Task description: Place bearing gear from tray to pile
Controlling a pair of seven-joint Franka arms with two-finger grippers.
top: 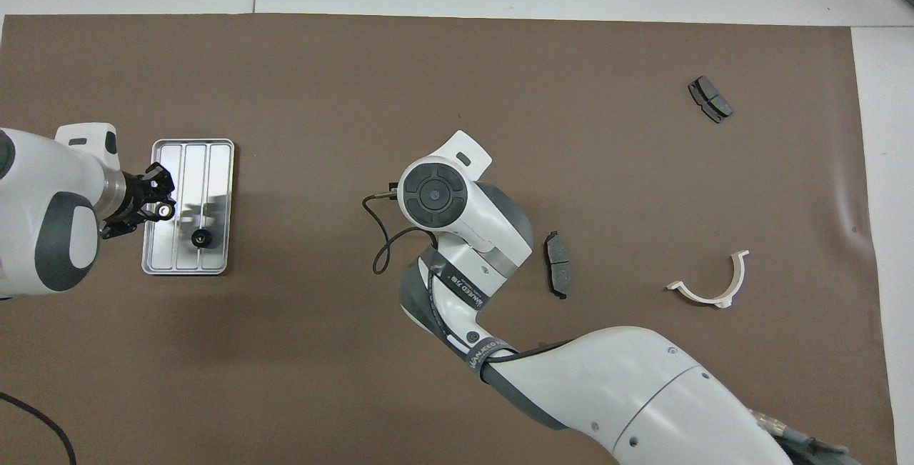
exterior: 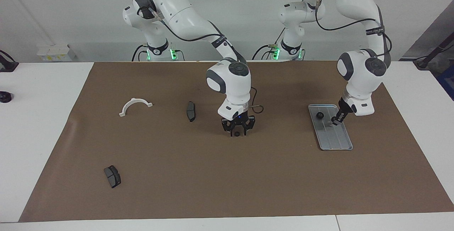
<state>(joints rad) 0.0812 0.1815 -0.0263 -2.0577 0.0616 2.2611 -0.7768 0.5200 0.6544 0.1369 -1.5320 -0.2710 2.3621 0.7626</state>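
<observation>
Shiny ridged metal tray

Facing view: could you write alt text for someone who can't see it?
The left gripper hangs over a silver tray gripping a small black gear; another gear lies in the tray. The right gripper is over a gear on the mat at mid-table.

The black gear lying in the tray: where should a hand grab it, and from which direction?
Grip the gear by its round outer edge, one finger on each of two opposite sides, coming straight down from above. It lies flat on the tray, hole facing up, with bare tray around it.
</observation>
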